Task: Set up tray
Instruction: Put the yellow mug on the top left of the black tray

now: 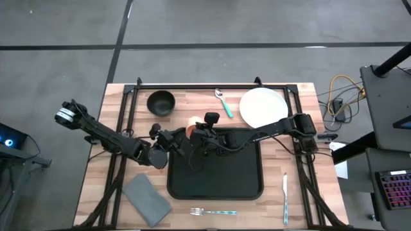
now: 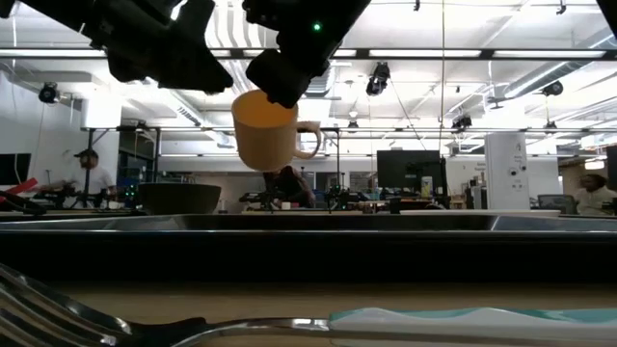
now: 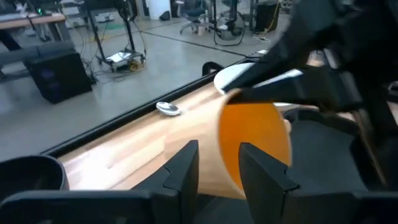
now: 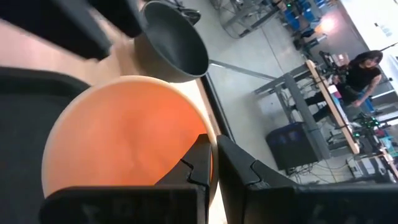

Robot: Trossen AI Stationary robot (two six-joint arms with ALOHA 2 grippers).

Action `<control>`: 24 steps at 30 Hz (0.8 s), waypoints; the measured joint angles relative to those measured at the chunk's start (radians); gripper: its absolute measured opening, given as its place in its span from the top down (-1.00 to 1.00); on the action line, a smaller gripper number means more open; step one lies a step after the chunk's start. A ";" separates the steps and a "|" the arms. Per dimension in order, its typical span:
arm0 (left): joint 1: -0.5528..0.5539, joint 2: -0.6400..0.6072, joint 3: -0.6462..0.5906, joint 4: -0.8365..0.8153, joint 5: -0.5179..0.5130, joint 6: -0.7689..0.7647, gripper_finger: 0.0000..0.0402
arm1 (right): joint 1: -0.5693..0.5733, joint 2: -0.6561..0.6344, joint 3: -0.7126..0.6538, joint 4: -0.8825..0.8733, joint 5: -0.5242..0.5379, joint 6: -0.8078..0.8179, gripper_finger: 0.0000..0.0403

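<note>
We see the black tray [image 1: 225, 176] lying in the middle of the wooden table [image 1: 115, 102], and we place everything else from it. Over the tray's far left corner the right pincer [image 4: 213, 163] holds a cream mug [image 2: 265, 135] with an orange inside; its fingers are pressed together on the mug's rim, one inside and one outside. In the low view the mug hangs in the air, clear of the tray's rim, with its handle turned to the right.

The left pincer [image 3: 217, 165] reaches in over the tray's left edge, close beside the mug. Its fingers are spread, and the mug's wall lies straight ahead of the gap between them; we cannot tell whether they touch it.

Beyond the tray's far edge lie a dark bowl [image 1: 160, 102] toward the left, a spoon [image 1: 223, 101] with a teal handle near the middle, and a white plate [image 1: 263, 107] toward the right. A folded grey napkin [image 1: 146, 199] lies off the tray's near left corner. A fork [image 1: 212, 211] with a teal handle lies along the tray's near edge, and a knife [image 1: 285, 196] lies off the tray's right side.
</note>
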 joint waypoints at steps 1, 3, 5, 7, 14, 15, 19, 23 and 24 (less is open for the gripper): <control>0.001 0.005 0.000 0.000 -0.001 0.006 0.56 | -0.001 0.000 0.000 0.011 0.001 -0.004 0.96; 0.004 0.017 0.000 -0.002 0.000 0.008 0.58 | 0.000 0.000 0.000 0.035 0.001 -0.015 0.96; 0.006 0.025 0.000 -0.001 0.000 0.009 0.59 | 0.001 0.000 0.000 0.052 -0.002 -0.036 0.96; 0.006 0.026 0.000 -0.002 0.000 0.009 0.59 | 0.001 0.000 0.000 0.061 -0.003 -0.038 0.96; 0.023 0.026 -0.002 0.004 -0.037 0.018 0.59 | 0.009 0.000 0.000 0.089 0.000 -0.045 0.96; 0.024 0.026 -0.002 0.004 -0.037 0.017 0.59 | 0.010 0.000 0.000 0.104 -0.009 -0.054 0.96; 0.031 0.029 -0.002 0.009 -0.039 0.005 0.59 | 0.012 0.000 0.000 0.140 -0.033 -0.067 0.96; 0.033 0.030 -0.003 0.005 -0.031 -0.002 0.59 | 0.015 0.000 -0.002 0.141 -0.032 -0.069 0.96; 0.036 0.030 -0.003 0.006 -0.028 -0.003 0.59 | 0.015 0.000 -0.003 0.141 -0.028 -0.069 0.96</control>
